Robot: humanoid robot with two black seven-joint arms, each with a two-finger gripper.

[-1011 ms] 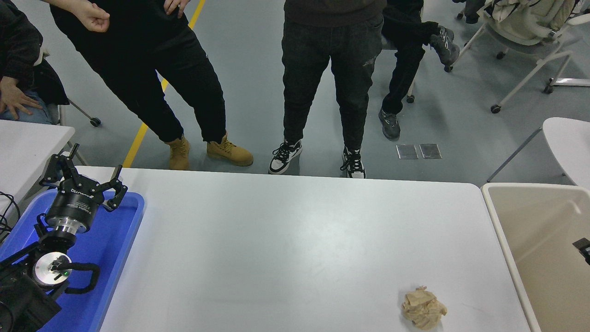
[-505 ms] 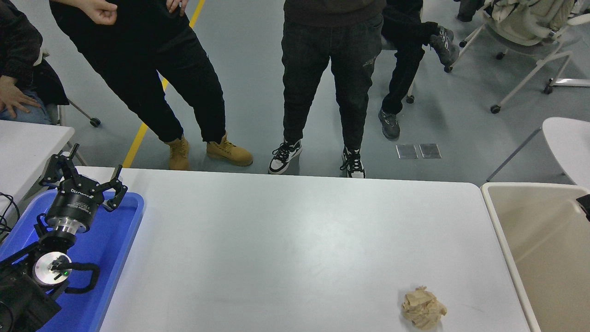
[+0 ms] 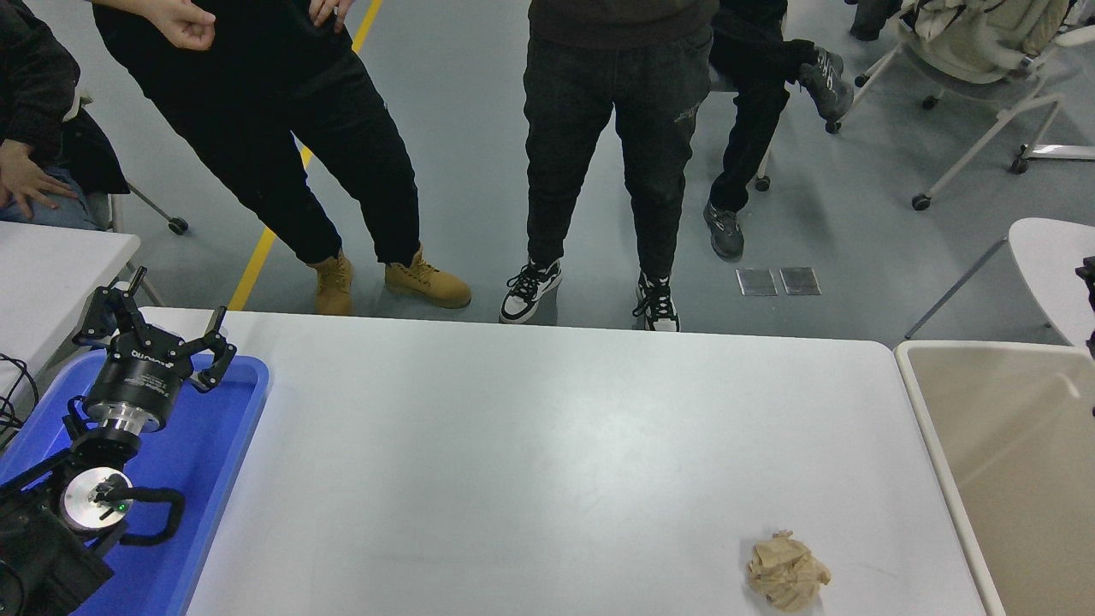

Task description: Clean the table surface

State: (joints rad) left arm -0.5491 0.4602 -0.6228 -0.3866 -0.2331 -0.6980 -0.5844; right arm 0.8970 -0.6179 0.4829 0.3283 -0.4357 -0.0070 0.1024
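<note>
The table surface (image 3: 547,445) is a wide white top with rounded corners. A crumpled tan paper ball (image 3: 787,571) lies on it near the front right. My left gripper (image 3: 160,332) is parked at the lower left over a blue tray (image 3: 214,462), its fingers spread open and holding nothing. Of my right gripper (image 3: 1089,291) only a small black sliver shows at the right edge, high above the beige bin and far from the paper ball.
A beige bin (image 3: 1009,479) stands against the table's right end. Three people stand or sit at the far side, their shoes (image 3: 428,287) close to the table's far edge. A smaller white table (image 3: 51,265) is at the left.
The black sliver of my right arm at the right edge has risen from inside the bin area to above the bin's far rim. The paper ball and left arm have not moved.
</note>
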